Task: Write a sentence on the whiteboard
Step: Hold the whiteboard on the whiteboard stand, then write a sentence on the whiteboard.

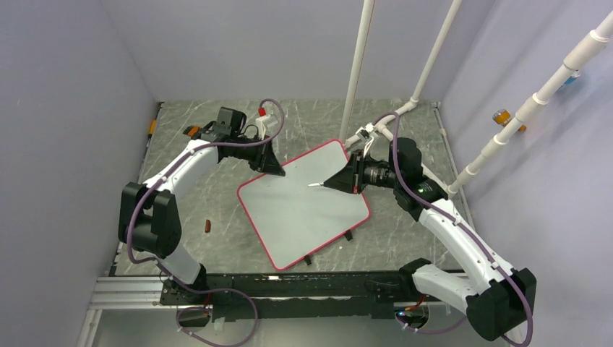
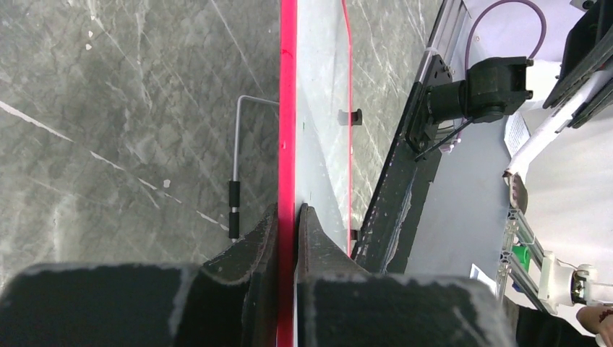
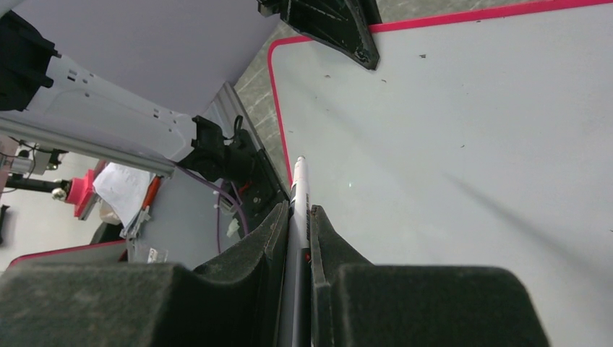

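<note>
The whiteboard (image 1: 303, 210) lies tilted on the grey marble table, a white square with a red-pink rim and two black clips (image 1: 348, 235) on its near edge. No sentence is in view; its surface (image 3: 470, 144) looks blank apart from tiny specks. My left gripper (image 1: 278, 170) is shut on the board's far-left rim (image 2: 288, 108), one finger on each side of it (image 2: 288, 217). My right gripper (image 1: 334, 182) is shut on a white marker (image 3: 299, 188). The marker's tip (image 1: 316, 185) points left over the middle of the board.
A small reddish-brown piece (image 1: 208, 226) lies on the table left of the board. A bent metal rod with black grips (image 2: 235, 173) sticks out from under the board's edge. White pipes (image 1: 358, 72) rise at the back right. A black rail (image 1: 289, 285) runs along the near edge.
</note>
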You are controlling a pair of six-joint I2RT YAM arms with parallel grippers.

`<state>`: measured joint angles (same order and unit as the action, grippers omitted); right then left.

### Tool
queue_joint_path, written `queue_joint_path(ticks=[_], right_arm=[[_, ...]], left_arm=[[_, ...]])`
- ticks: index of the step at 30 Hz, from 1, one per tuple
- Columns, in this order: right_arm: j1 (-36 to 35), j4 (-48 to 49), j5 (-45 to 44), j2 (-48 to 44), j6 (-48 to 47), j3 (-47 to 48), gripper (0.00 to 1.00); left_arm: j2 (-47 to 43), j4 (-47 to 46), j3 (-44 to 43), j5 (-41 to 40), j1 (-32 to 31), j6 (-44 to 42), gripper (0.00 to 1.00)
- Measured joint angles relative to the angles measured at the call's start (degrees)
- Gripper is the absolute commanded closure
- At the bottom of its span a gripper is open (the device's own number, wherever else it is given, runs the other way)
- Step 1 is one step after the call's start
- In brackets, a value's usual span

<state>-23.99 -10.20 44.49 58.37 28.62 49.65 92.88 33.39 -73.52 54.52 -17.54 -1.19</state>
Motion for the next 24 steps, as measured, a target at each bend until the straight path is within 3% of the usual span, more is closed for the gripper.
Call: queue_joint_path(ticks=[13, 24], right_arm=[[-1.46, 0.90, -3.91, -4.50, -3.06, -3.37, 1.00], [-17.90, 5.16, -21.22, -2.05, -8.57, -3.96, 1.00]], left_arm=[[2.86, -7.17, -0.72, 0.11, -4.04, 3.61, 1.00], [2.19, -8.92, -0.02, -2.05, -5.07, 5.03, 1.00]])
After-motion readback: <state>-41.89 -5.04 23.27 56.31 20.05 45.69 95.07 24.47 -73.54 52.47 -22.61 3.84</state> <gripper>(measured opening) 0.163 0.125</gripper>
